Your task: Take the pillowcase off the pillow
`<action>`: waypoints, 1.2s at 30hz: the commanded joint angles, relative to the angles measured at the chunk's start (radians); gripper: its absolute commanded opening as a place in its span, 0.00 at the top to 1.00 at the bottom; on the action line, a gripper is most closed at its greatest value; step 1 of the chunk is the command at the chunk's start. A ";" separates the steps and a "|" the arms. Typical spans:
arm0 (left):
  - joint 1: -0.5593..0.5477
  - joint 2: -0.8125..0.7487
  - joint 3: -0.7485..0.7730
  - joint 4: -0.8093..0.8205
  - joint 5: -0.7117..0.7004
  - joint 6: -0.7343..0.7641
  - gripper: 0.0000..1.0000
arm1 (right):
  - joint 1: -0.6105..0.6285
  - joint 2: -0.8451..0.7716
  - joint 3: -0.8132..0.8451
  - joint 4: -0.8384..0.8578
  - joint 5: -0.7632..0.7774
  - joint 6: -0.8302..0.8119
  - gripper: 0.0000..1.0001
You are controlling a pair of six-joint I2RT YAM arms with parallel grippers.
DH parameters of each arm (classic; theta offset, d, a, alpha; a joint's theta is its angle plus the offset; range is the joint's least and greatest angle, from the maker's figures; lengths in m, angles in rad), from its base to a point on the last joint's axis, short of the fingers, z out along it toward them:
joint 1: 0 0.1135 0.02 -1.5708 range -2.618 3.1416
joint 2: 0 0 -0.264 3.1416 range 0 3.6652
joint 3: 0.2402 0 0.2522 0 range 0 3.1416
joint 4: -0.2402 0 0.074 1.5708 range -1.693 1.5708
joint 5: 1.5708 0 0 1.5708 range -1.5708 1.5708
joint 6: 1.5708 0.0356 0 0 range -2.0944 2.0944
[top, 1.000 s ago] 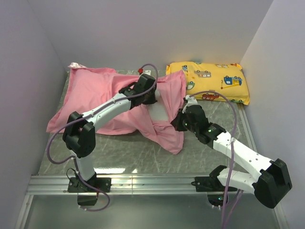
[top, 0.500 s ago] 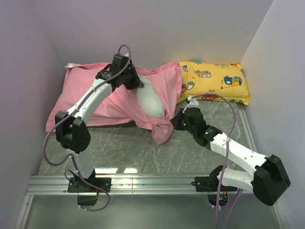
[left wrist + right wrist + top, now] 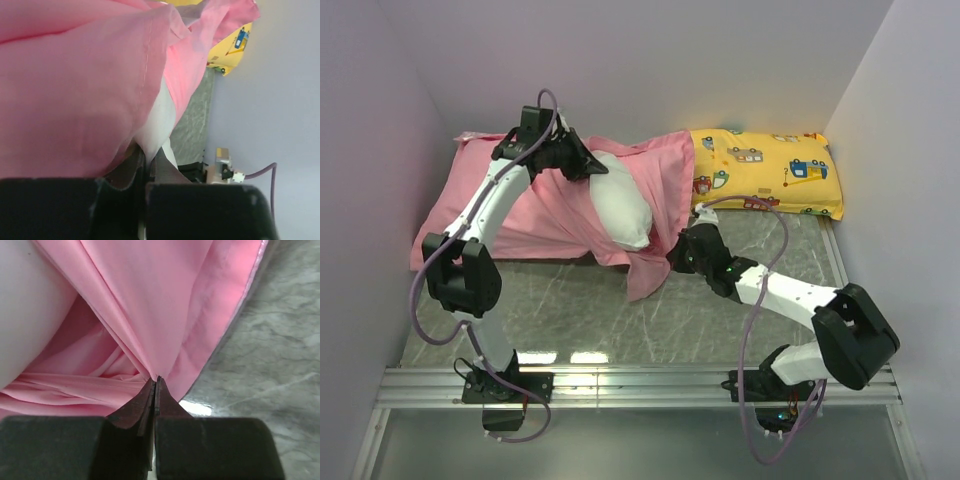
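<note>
The pink pillowcase [image 3: 535, 205] lies across the back left of the table, crumpled and open at its right end. The white pillow [image 3: 618, 205] bulges out of that opening. My left gripper [image 3: 588, 166] is raised at the pillow's back end, shut on the white pillow fabric [image 3: 155, 131], with pink pillowcase [image 3: 75, 85] draped over it. My right gripper [image 3: 678, 256] sits low at the pillowcase's open edge, shut on a pinched fold of the pink pillowcase [image 3: 165, 315]; the pillow [image 3: 25, 310] shows at the left of the right wrist view.
A yellow cartoon-vehicle-print pillow [image 3: 770, 170] lies at the back right against the wall. The grey marble tabletop [image 3: 580, 310] is bare in front. Walls close in on the left, back and right. An aluminium rail [image 3: 620, 385] runs along the near edge.
My left gripper has risen and moved back-left, drawing the white pillow further out of the case. My right gripper has slid a little left, still holding the pink edge.
</note>
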 commanded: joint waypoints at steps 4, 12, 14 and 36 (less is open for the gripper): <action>0.040 -0.075 0.056 0.254 0.050 -0.051 1.00 | 0.044 0.077 0.031 -0.173 0.038 -0.017 1.00; -0.138 -0.363 -0.428 0.286 -0.143 0.081 1.00 | 0.027 0.047 0.126 -0.191 0.038 -0.056 0.61; -0.175 -0.423 -0.516 0.308 -0.180 0.074 0.99 | 0.027 0.033 0.149 -0.223 0.049 -0.066 0.54; -0.253 -0.557 -0.723 0.340 -0.250 0.091 0.99 | 0.161 0.085 0.485 -0.429 0.342 -0.190 0.70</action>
